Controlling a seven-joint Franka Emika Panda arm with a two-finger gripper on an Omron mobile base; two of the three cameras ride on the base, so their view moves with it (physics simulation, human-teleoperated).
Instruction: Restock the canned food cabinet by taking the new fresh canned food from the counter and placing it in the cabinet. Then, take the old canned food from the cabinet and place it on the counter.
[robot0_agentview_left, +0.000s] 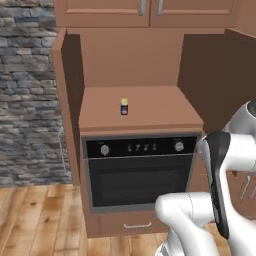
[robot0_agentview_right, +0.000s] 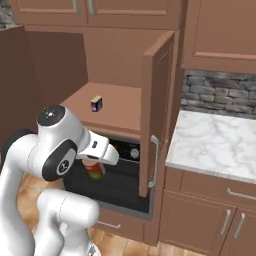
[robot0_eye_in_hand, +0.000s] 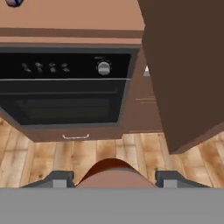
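Observation:
The new fresh canned food (robot0_agentview_left: 124, 106), a small blue can with a yellow top, stands upright near the middle of the cabinet (robot0_agentview_left: 150, 117) shelf; it appears again in the right base view (robot0_agentview_right: 96, 103) and at the top left edge of the hand view (robot0_eye_in_hand: 14, 2). My gripper (robot0_agentview_right: 94, 167) hangs in front of the oven, below shelf height, shut on the old canned food (robot0_agentview_right: 93, 170), a red can. In the hand view the red can (robot0_eye_in_hand: 111, 173) fills the gap between the two fingertips (robot0_eye_in_hand: 61, 179). The white marble counter (robot0_agentview_right: 215, 140) lies to the right of the cabinet.
A black oven (robot0_agentview_left: 140, 175) with knobs sits directly under the shelf. The cabinet's right door (robot0_agentview_right: 157, 100) stands open between my gripper and the counter, its silver handle (robot0_agentview_right: 154, 162) low on it. The left door (robot0_agentview_left: 70, 85) is open too. Wood floor lies below.

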